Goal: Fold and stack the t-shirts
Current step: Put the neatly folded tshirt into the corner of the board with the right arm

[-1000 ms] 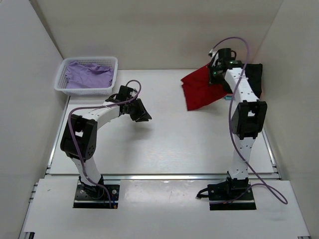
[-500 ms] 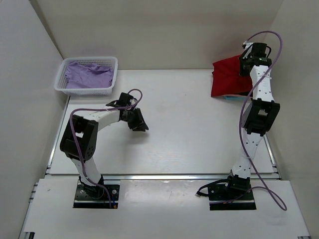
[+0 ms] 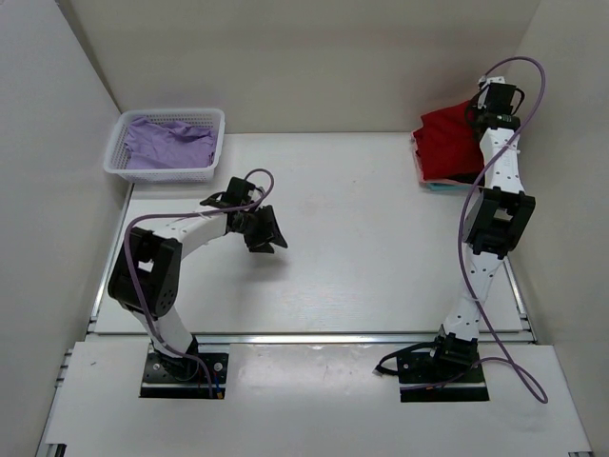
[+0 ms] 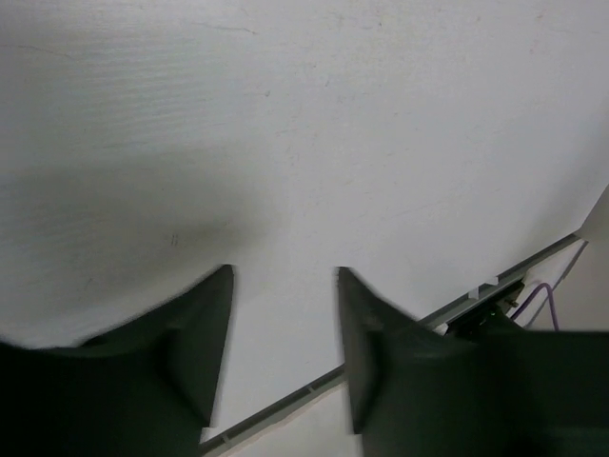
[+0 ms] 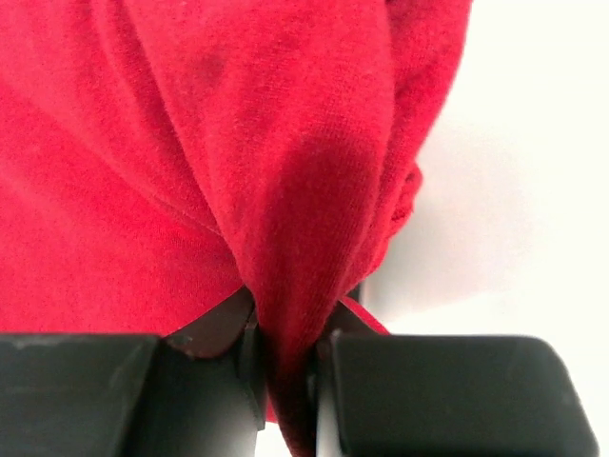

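Note:
A deep red t-shirt (image 3: 449,141) lies bunched at the table's far right corner, on a teal edge (image 3: 440,187) of another shirt. My right gripper (image 3: 483,112) is shut on a fold of the red t-shirt (image 5: 285,190), pinched between its jaws. A lavender t-shirt (image 3: 169,143) lies crumpled in the white lattice basket (image 3: 116,158) at the far left. My left gripper (image 3: 266,231) is open and empty over bare table (image 4: 285,143) left of centre; in the left wrist view the gripper (image 4: 284,276) holds nothing. The black and pink shirts are mostly hidden under the red one.
White walls close in the table on the left, back and right. A metal rail (image 3: 314,335) runs along the table's near edge, also showing in the left wrist view (image 4: 504,281). The right arm's purple cable (image 3: 519,71) loops above the red shirt.
My right gripper has carried the red t-shirt from mid-right to the far right corner, where it now lies bunched. My left gripper has shifted only slightly.

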Available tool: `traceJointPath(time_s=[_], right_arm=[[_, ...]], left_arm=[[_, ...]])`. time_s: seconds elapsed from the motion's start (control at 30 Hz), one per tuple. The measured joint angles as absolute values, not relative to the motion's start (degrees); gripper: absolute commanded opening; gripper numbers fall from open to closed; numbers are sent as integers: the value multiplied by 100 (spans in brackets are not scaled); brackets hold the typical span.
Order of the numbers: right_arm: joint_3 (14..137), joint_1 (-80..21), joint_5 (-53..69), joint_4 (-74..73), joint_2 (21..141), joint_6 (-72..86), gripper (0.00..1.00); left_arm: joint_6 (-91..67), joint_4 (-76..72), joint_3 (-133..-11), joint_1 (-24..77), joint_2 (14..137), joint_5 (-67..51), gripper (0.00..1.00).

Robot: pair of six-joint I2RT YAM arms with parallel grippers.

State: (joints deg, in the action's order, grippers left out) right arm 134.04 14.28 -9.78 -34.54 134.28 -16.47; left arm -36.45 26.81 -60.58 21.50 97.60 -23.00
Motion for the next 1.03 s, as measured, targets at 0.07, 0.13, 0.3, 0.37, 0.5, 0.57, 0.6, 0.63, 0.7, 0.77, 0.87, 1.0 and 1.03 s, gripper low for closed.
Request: traceJointPath(time_s=[0.07,0.13,0.3,0.37,0.5,0.57,0.6,0.63,0.7,0.77,0.87,1.0,1.03], right_arm=[[13404,1426,-1232,-3291,13430,-1667,69],[13402,1426,-1568,-3105,13430,-1774,99],[13290,1337,-2410,-2744,13343,-1741,99],[13063,1297,-2425,-2805,13093,-1498,99],[11852,1162,-1984,-2978,11872,-768,99],[10980,989,-1826,-3000,10993,-443,99],[10621,840,-1782,-3074,10578,-305,100],[10335,657,-1734,-3124,10235,-191,99],[9821,217,-1573,-3192,9684,36,99],[9244,-263,-1356,-3315,9262,279,99],[8381,-926,-1031,-3680,8901,628,99],[7577,-1553,-770,-4329,8619,947,99],[7437,-1695,-773,-4429,8493,1009,99]], left_arm=[[-3614,2689,-6031,2152,9703,-2294,74],[-3573,2692,-6014,2158,9673,-2290,99],[-3579,2768,-6010,2189,9574,-2209,99],[-3570,2838,-6010,2193,9487,-2174,99],[-3533,2932,-6010,2158,9181,-2161,99],[-3505,2993,-6012,2121,9026,-2193,99],[-3483,3030,-6018,2097,8962,-2213,98],[-3457,3103,-6045,2071,8923,-2231,99],[-3411,3323,-6165,2062,8899,-2241,98],[-3385,3485,-6248,2075,8847,-2231,99],[-3444,3597,-6189,2049,8508,-2296,99],[-3472,3695,-6189,1763,7861,-2434,99],[-3452,3800,-6309,1673,7754,-2421,99]])
